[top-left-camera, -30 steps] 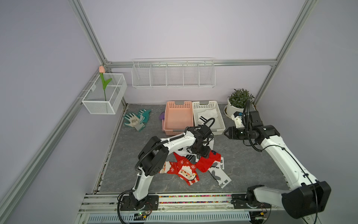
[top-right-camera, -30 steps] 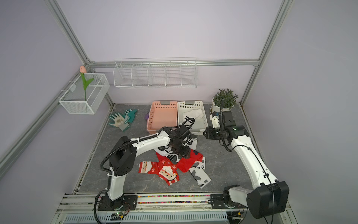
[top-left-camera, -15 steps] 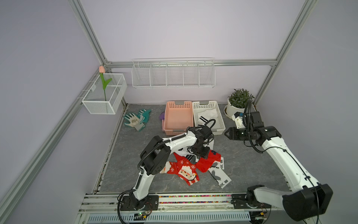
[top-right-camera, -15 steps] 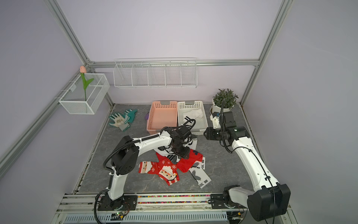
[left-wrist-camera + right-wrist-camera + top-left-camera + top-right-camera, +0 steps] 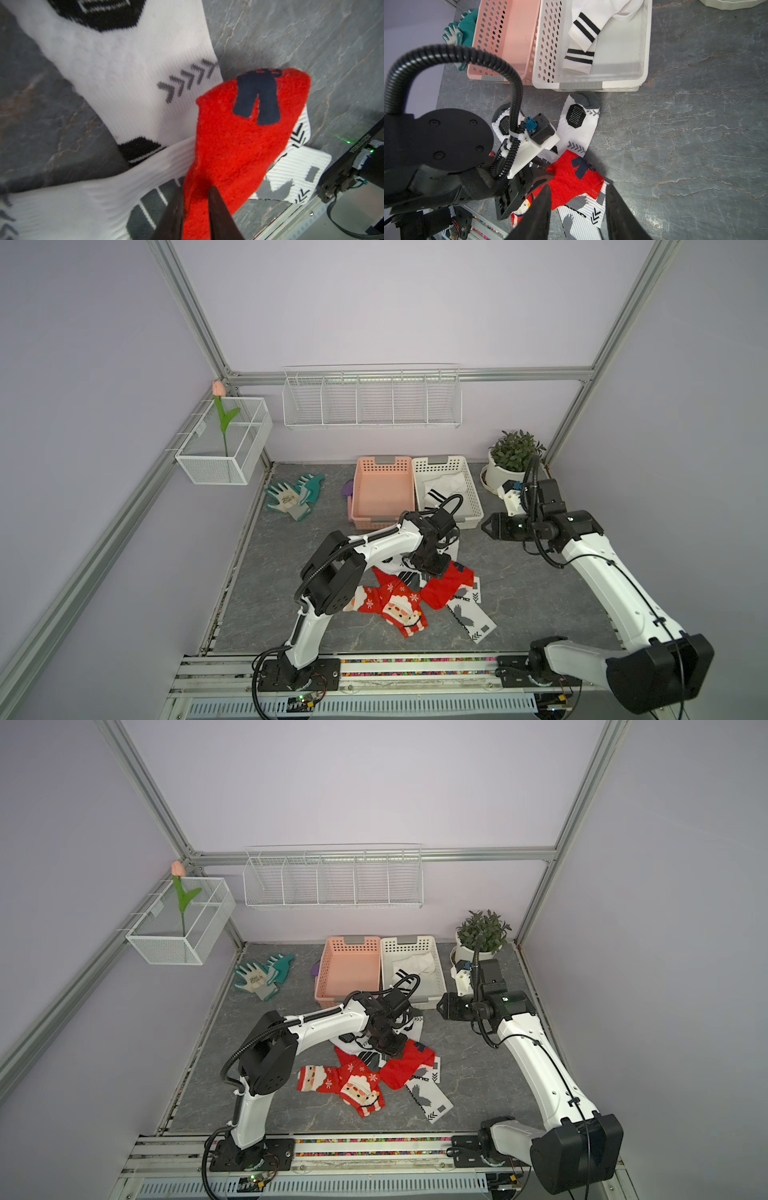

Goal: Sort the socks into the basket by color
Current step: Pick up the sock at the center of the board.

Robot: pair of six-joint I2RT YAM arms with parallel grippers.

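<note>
My left gripper point(image 5: 196, 199) is closing on the edge of a red sock point(image 5: 239, 135) with a navy patch, at the top of the sock pile point(image 5: 446, 587). Under it lie white socks point(image 5: 128, 68) with black and grey prints. Red Santa socks point(image 5: 399, 605) lie toward the front. A white sock with black stripes point(image 5: 583, 41) lies in the white basket point(image 5: 473, 497). The pink basket point(image 5: 384, 493) beside it holds nothing. My right gripper point(image 5: 578, 187) hangs open in the air by the white basket's front right corner point(image 5: 488, 526), holding nothing.
Teal-and-grey gloves point(image 5: 295, 497) lie at the back left of the grey table. A potted plant point(image 5: 513, 460) stands at the back right, behind the right arm. A small purple object point(image 5: 347, 489) sits against the pink basket. Wire racks hang on the walls.
The left gripper's jaws are closing on the red sock with the navy patch. The right arm has hardly moved.
</note>
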